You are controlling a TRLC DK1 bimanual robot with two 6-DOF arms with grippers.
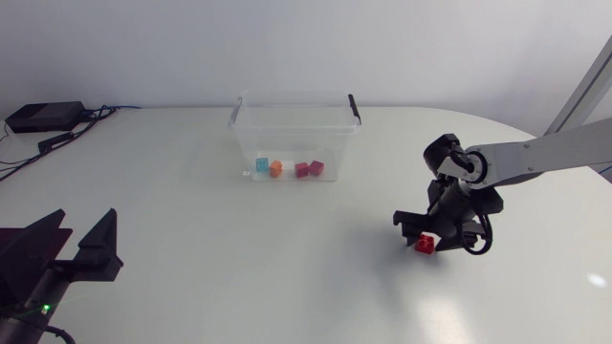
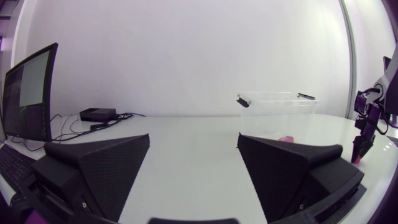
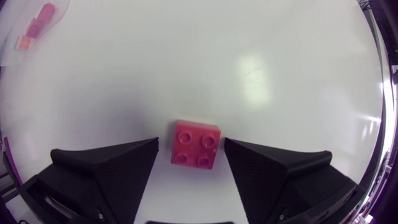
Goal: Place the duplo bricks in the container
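From the head view, my right arm comes in from the 3 o'clock side, and the right gripper (image 1: 426, 241) is down over the red brick (image 1: 425, 245), at about 4 o'clock from the middle of the table (image 1: 191, 220). In the right wrist view, the red brick (image 3: 196, 144) lies studs up on the white surface between the two fingers. The right gripper (image 3: 191, 149) is spread, with a narrow strip of table showing on each side of the brick, so nothing is clamped. The clear container (image 1: 295, 141) stands at 12 o'clock, well apart from the red brick. On its floor, in a row, are a cyan brick (image 1: 262, 166), an orange brick (image 1: 276, 168) and two pink bricks (image 1: 302, 170). My left gripper (image 1: 72, 250) sits at 8 o'clock with its fingers wide apart and nothing between them. Its own camera looks across the table at the container (image 2: 277, 112). A black box (image 1: 43, 117) with cables rests at 10 o'clock.
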